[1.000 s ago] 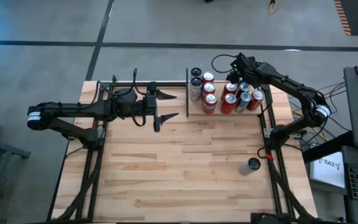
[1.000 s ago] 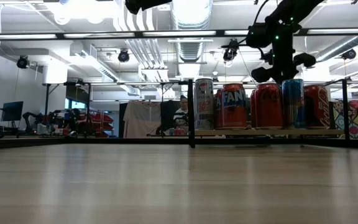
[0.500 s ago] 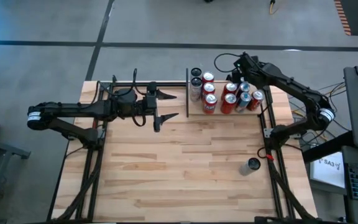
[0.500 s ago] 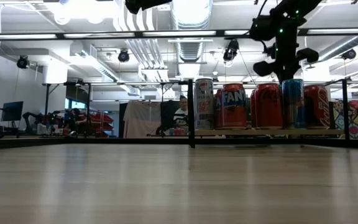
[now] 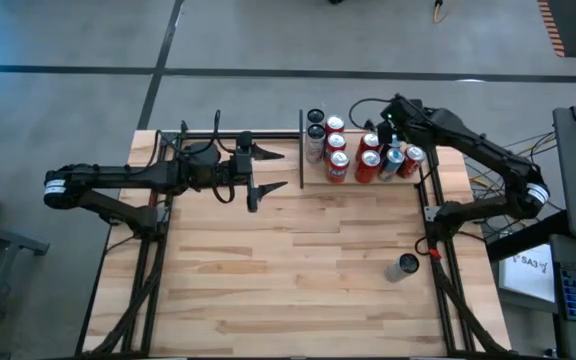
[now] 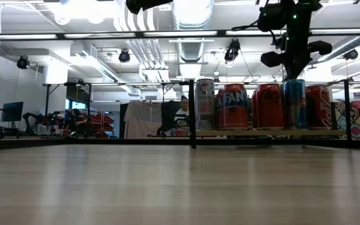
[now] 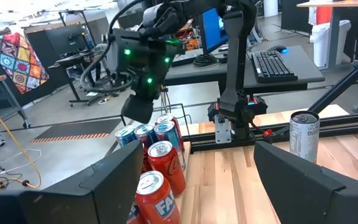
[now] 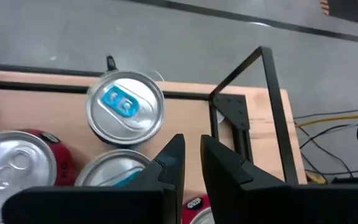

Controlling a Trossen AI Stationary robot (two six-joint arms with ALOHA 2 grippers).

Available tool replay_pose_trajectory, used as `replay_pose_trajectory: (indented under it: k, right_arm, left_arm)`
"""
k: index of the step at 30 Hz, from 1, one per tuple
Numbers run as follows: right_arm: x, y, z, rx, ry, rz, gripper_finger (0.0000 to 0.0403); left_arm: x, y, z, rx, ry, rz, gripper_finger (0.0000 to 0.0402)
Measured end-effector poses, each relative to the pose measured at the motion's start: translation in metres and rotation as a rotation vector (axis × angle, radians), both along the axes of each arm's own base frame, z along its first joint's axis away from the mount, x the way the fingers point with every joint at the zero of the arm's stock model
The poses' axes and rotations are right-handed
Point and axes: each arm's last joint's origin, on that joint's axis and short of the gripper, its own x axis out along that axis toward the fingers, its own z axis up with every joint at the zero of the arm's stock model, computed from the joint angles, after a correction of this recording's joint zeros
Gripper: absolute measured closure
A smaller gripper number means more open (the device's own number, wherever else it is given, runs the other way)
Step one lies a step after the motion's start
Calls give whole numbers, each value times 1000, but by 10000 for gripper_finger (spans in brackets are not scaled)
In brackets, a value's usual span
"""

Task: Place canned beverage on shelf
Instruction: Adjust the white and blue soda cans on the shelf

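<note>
Several cans (image 5: pixel 368 155) stand upright on the shelf (image 6: pixel 261 132), a light-wood board with black rods at the table's far right. One silver can (image 5: pixel 403 266) stands alone on the tabletop near the right edge, also seen in the left wrist view (image 7: pixel 304 134). My right gripper (image 5: pixel 389 122) hovers shut, slanting down, just above the blue-topped cans (image 8: pixel 125 106) at the shelf's far right corner, with nothing between its fingers (image 8: pixel 192 149). My left gripper (image 5: pixel 284 169) hangs open and level to the left of the shelf, holding nothing.
A black upright post (image 5: pixel 301 150) marks the shelf's left end. Black frame rails (image 5: pixel 433 215) run along the table's right edge, beside the lone can. Bare wooden tabletop (image 5: pixel 288 270) spreads across the middle and near side.
My right gripper has risen a little over the cans and drawn back toward the table's right edge, staying shut. The cans have not moved.
</note>
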Motion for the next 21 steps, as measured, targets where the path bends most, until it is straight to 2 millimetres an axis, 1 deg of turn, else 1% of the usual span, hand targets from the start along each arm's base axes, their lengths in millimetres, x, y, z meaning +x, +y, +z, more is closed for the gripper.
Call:
replay_pose_trajectory:
  k: [7,21]
  right_arm:
    - [4,1,-16,38,18,-6,360]
    - [9,5,-18,29,1,3,360]
  left_arm:
    - [0,0,0,0,0,0,109]
    - [0,0,0,3,0,0,109]
